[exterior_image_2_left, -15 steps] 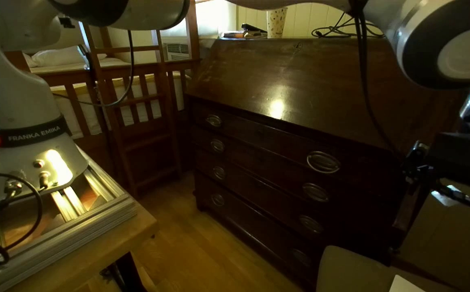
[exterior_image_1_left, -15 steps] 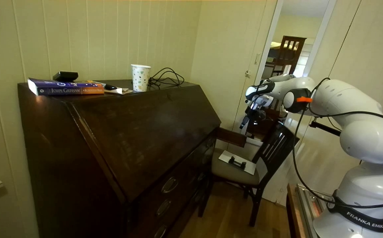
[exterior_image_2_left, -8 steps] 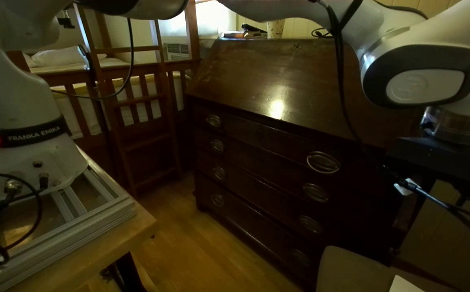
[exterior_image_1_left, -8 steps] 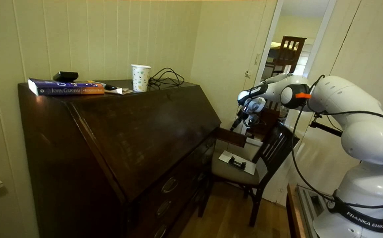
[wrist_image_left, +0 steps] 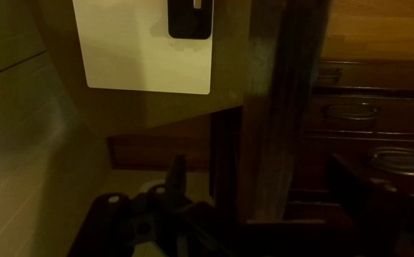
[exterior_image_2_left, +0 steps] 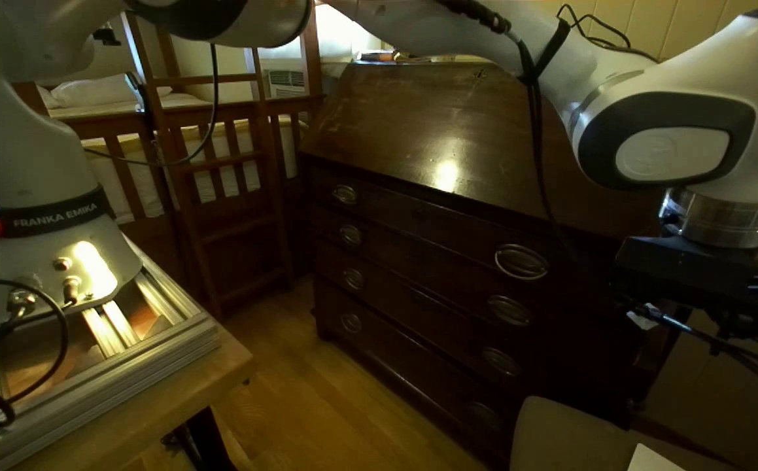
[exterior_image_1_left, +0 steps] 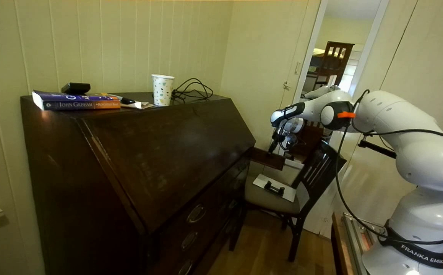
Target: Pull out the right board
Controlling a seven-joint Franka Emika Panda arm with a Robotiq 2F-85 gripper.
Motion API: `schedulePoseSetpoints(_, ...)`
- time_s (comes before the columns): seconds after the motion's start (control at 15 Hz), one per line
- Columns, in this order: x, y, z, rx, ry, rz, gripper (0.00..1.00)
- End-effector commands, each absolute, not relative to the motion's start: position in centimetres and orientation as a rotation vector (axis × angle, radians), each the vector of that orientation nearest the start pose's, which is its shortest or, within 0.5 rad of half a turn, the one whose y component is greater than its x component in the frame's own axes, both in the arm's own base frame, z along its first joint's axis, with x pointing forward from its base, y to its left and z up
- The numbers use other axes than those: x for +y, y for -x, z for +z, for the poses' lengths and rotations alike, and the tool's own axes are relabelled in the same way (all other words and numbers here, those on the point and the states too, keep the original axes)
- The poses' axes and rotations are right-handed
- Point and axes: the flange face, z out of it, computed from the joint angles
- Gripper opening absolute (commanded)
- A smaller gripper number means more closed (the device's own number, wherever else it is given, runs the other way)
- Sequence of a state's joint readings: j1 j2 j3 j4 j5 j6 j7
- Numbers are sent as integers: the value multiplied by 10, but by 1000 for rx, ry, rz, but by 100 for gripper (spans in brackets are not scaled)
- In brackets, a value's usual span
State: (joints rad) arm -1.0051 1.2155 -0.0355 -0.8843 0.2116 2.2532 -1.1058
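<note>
- There it is, filling our view: the dark-brown desk (exterior_image_1_left: 160, 160), its slanted lid (exterior_image_2_left: 418, 131) down above stacked drawer fronts (exterior_image_2_left: 418, 255) with oval metal handles (exterior_image_2_left: 521, 261).
- We follow the white robot arm (exterior_image_1_left: 416, 149), reaching in from the right edge of an exterior view, its wrist bent low near the desk's far end.
- Behind it we catch a tall, narrow mirror (exterior_image_1_left: 353, 26).
- Next we find the wooden table (exterior_image_2_left: 212, 366), a metal frame (exterior_image_2_left: 156, 360) lying on it under the arm's base.
- Just beside the drawers, we have a tan-seated chair (exterior_image_1_left: 259, 198) in dark wood.
- Now our main player, the right board (exterior_image_1_left: 273, 160): it juts out from the desk front, at the end nearer the mirror, just under the lower corner of the slanted lid and above the chair.
- Down on that chair we spot a white plate (wrist_image_left: 121, 53) lying flat, a black fitting (wrist_image_left: 189, 21) on it.
- And here's the gripper (wrist_image_left: 256, 160), pointing down at the board! We call it released: its fingers (wrist_image_left: 176, 175) stand well apart, and in the wrist view the board runs between them. In an exterior view a fingertip overlaps the board's upper edge; whether they touch, we cannot tell.
- Up on the desk we read "John Grisham" along the spine of a thick book (exterior_image_1_left: 80, 105).
- Farther along, black cables (exterior_image_1_left: 178, 92) sprawl in loose loops.
- Between book and cables, we see a patterned paper cup (exterior_image_1_left: 163, 91) standing upright.
- Smallest of our lot, a black object (exterior_image_1_left: 76, 88) at the book's back edge; on it or behind it, we cannot tell.
</note>
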Motion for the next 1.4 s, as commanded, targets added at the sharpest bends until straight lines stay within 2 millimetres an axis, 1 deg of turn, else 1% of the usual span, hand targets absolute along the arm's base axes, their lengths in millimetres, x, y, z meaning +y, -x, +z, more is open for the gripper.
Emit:
schedulePoseSetpoints(0.0, -680, -440, 147, 1, 3229, -302, 100)
schedulePoseSetpoints(0.2, -680, -450, 152, 24, 3238, -330, 100)
schedulePoseSetpoints(0.33, -684, -451, 156, 85, 3260, -313, 100)
schedulePoseSetpoints(0.47, -687, -447, 160, 119, 3267, -249, 100)
schedulePoseSetpoints(0.67, -685, -437, 160, 125, 3209, -103, 100)
schedulePoseSetpoints(0.8, -684, -431, 158, 151, 3178, -49, 100)
schedulePoseSetpoints(1.0, -686, -426, 158, 202, 3144, -64, 100)
schedulePoseSetpoints(1.33, -692, -421, 159, 300, 3154, -124, 100)
